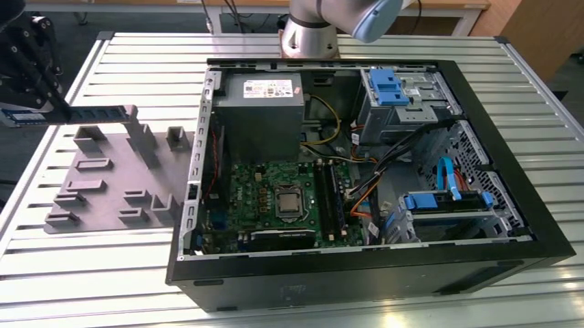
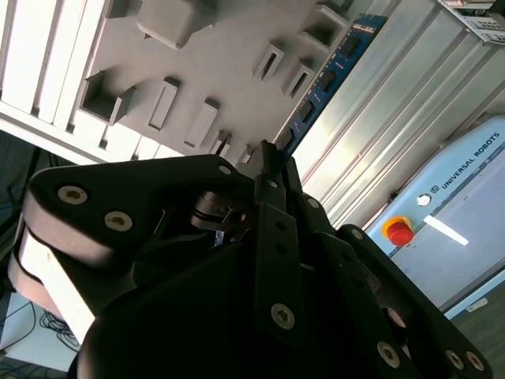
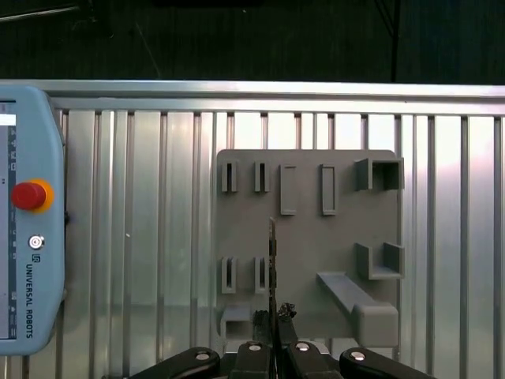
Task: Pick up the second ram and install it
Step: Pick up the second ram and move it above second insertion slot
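The claw (image 1: 60,113) is pinching the second ram (image 1: 100,113), which is over the grey tray (image 1: 100,184) on the exterior view's left. The open computer case (image 1: 365,277) sits on the bench (image 1: 91,287) to its right.

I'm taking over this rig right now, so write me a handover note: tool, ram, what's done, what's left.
Tool: shut on the second ram.
Ram: held above the grey tray, to the exterior view's left of the open computer case.
Done: the ram is picked up.
Left: it is not yet in the motherboard.
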